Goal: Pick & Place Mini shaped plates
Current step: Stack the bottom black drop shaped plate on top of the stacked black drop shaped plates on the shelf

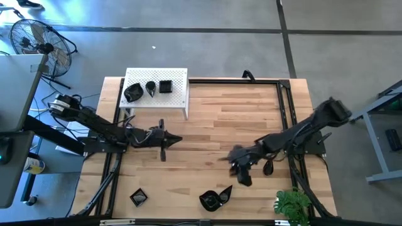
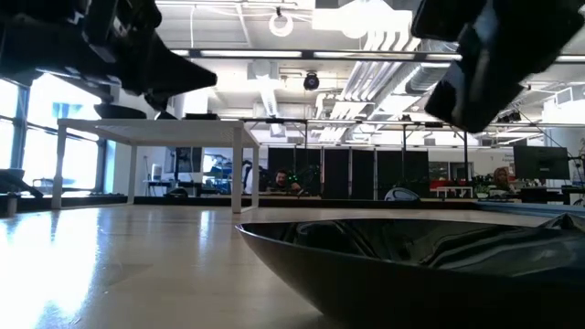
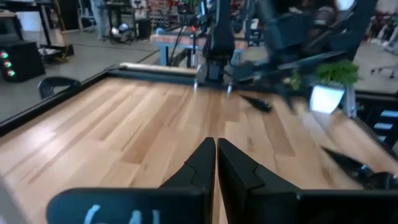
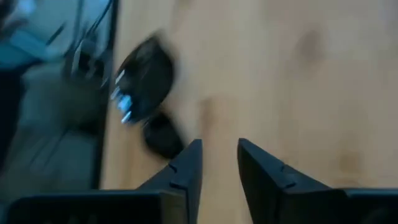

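mini shaped plates lie scattered around both grippers: three sit on the white perforated stand point(image 1: 157, 86) at the table's far side, beyond the left gripper point(image 1: 178, 139): a rounded dish point(image 1: 132, 93), a teardrop dish point(image 1: 151, 88) and a square dish point(image 1: 166, 86).

the left gripper hovers over bare wood with its fingers point(image 3: 200, 163) pressed together, tips touching, clenched on nothing. the right gripper point(image 4: 217, 152) hangs over the table's right half with its fingers point(image 4: 188, 163) parted by a clear gap, released, nothing between them. just beside it, toward the table edge, lies a small dark dish point(image 1: 267, 167); the right wrist view shows the leaf-shaped pair near the front edge as a blurred dark oval point(image 4: 146, 79) with a second dark blot under it.

nearer the front edge are a small square dish, well apart from both grippers, and, just in front of the right gripper, a leaf-shaped pair of dishes point(image 1: 215, 198), overlapping so their outlines merge. in the low view a big black dish point(image 2: 411, 265) fills the foreground, cut off at the bottom and right, and both arms are dark shapes cropped at the top.

a potted plant point(image 1: 293, 205) stands at the front right corner. pale markings on the left gripper's body point(image 3: 118, 214) are cut off and unreadable.
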